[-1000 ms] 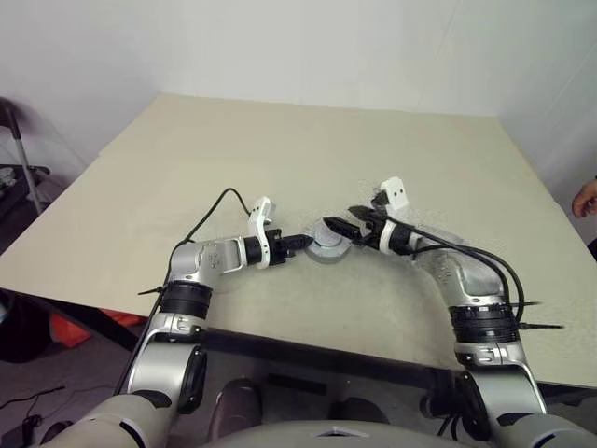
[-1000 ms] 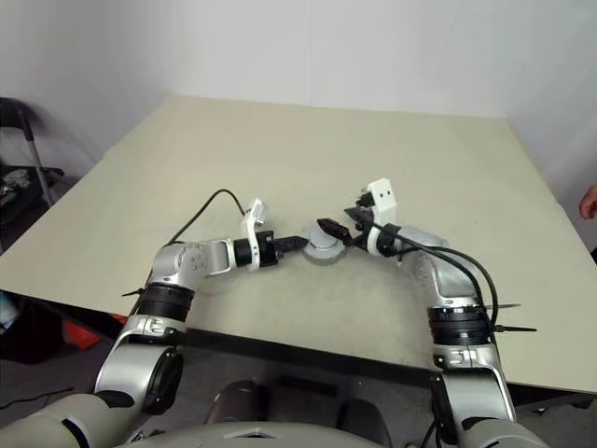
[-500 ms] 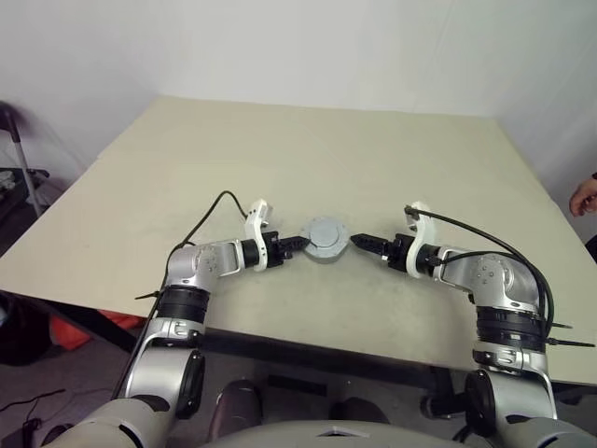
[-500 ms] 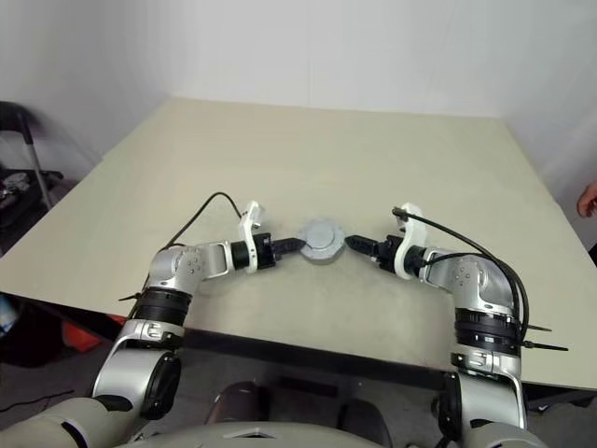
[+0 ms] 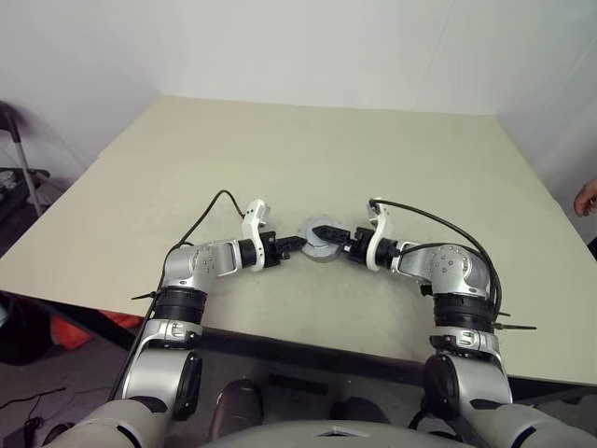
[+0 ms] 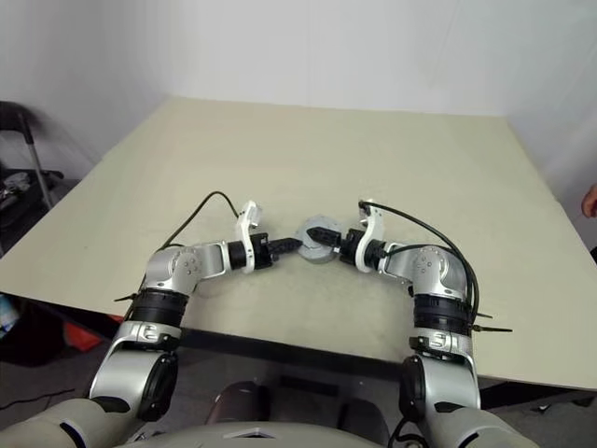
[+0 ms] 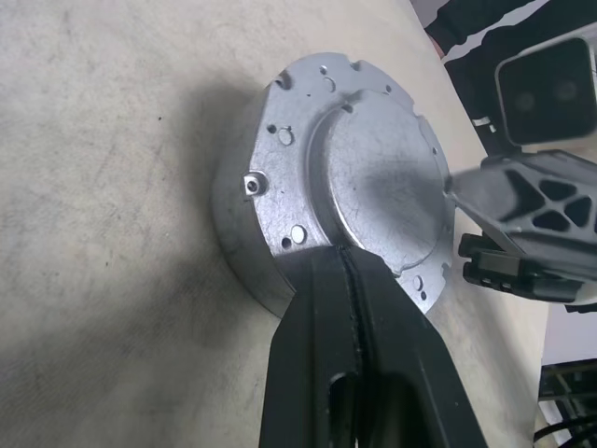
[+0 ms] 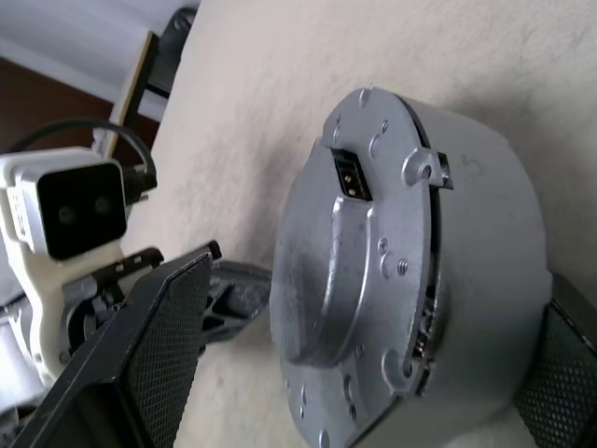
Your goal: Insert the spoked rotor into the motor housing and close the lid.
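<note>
The motor housing (image 5: 319, 250) sits on the table, a short silver drum with the lid (image 7: 373, 177) lying flat on top of it. My left gripper (image 5: 297, 245) is shut, and its fingertips (image 7: 343, 266) touch the lid's rim from the left. From the right, my right gripper (image 5: 323, 237) is open and straddles the housing (image 8: 485, 271), with one finger (image 8: 159, 345) over the lid side and the other finger (image 8: 560, 373) by the drum's base. The spoked rotor is hidden.
The beige table (image 5: 326, 140) stretches far beyond the housing, with its front edge close to me. A person's hand (image 5: 588, 198) shows at the far right edge. A dark stand (image 5: 19, 159) is off the table on the left.
My right gripper drew back to the right of the housing, rolled its wrist, then came in leftwards and now straddles it. The left gripper and the housing stayed put.
</note>
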Robot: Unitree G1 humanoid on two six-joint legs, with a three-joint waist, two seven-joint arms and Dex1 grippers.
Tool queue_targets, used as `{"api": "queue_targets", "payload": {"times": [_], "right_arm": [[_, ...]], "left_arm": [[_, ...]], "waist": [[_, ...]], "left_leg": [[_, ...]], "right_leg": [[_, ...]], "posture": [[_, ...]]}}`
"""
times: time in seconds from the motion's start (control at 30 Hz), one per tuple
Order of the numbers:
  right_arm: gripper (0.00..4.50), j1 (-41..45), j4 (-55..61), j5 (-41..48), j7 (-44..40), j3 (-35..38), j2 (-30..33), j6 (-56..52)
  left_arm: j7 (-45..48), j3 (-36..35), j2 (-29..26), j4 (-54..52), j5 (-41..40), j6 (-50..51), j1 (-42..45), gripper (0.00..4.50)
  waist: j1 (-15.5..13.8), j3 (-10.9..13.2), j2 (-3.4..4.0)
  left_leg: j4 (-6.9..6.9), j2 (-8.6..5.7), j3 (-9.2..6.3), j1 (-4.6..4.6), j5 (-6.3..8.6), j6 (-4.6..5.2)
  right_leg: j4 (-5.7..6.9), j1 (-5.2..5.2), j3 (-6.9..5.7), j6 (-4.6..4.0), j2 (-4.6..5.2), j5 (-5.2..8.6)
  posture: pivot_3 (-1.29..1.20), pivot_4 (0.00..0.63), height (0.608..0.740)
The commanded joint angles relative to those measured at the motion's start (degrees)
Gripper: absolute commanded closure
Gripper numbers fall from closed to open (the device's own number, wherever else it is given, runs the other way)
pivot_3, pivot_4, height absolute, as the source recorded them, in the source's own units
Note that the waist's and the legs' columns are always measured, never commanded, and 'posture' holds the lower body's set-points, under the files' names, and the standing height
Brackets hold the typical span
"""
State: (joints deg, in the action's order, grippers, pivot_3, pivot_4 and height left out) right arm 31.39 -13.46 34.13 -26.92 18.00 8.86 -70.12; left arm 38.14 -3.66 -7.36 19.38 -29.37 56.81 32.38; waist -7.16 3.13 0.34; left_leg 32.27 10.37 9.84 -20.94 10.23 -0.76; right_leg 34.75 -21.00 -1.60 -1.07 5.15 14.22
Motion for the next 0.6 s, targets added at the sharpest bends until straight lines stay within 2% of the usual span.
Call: {"api": "queue_targets", "payload": {"times": [0.03,0.17,0.23,0.5,0.6], "right_arm": [[0.68,2.7,-1.6,1.0,1.8,1.0,-1.6,2.2],[2.04,2.8,-2.4,1.2,2.4,1.1,-1.3,2.2],[2.42,3.1,-3.0,1.1,2.7,0.9,-0.8,2.2],[2.43,4.5,-6.9,0.9,3.6,1.5,0.4,2.9],[2.43,6.7,-8.4,5.1,6.2,7.4,-1.8,1.1]], "left_arm": [[-2.0,2.0,0.0,0.4,1.6,0.8,-1.4,4.5],[-2.2,1.9,-0.4,0.3,1.6,0.7,-1.5,4.5],[-2.2,2.0,-0.5,0.3,1.4,0.7,-1.5,4.5],[-2.4,0.7,-0.7,1.6,1.1,-0.8,-0.6,4.5],[-2.5,-4.3,-0.8,2.0,-1.8,-1.9,0.7,4.5]], "waist": [[0.0,0.0,0.0],[0.0,-0.1,0.09],[-0.2,-0.1,0.15],[-0.2,-0.1,0.15],[-0.1,-0.1,0.15]], "left_leg": [[-0.01,0.0,0.0,0.01,-0.01,-0.01],[-0.02,-0.01,0.0,-0.02,-0.02,-0.04],[-0.04,-0.01,0.01,0.04,-0.02,-0.04],[-0.04,-0.03,-0.01,0.05,-0.1,-0.16],[-0.05,-0.03,-0.01,0.05,-0.12,-0.19]], "right_leg": [[0.0,-0.01,0.0,0.0,0.0,0.0],[0.0,-0.03,0.0,0.0,0.0,0.0],[0.0,0.02,0.0,0.01,0.0,0.0],[0.0,0.06,0.02,0.05,0.01,-0.01],[0.01,0.03,0.02,0.06,0.01,-0.02]], "posture": [[0.0,0.0,0.74],[0.0,0.0,0.74],[0.0,0.0,0.74],[0.0,0.0,0.74],[0.0,0.0,0.74]]}}
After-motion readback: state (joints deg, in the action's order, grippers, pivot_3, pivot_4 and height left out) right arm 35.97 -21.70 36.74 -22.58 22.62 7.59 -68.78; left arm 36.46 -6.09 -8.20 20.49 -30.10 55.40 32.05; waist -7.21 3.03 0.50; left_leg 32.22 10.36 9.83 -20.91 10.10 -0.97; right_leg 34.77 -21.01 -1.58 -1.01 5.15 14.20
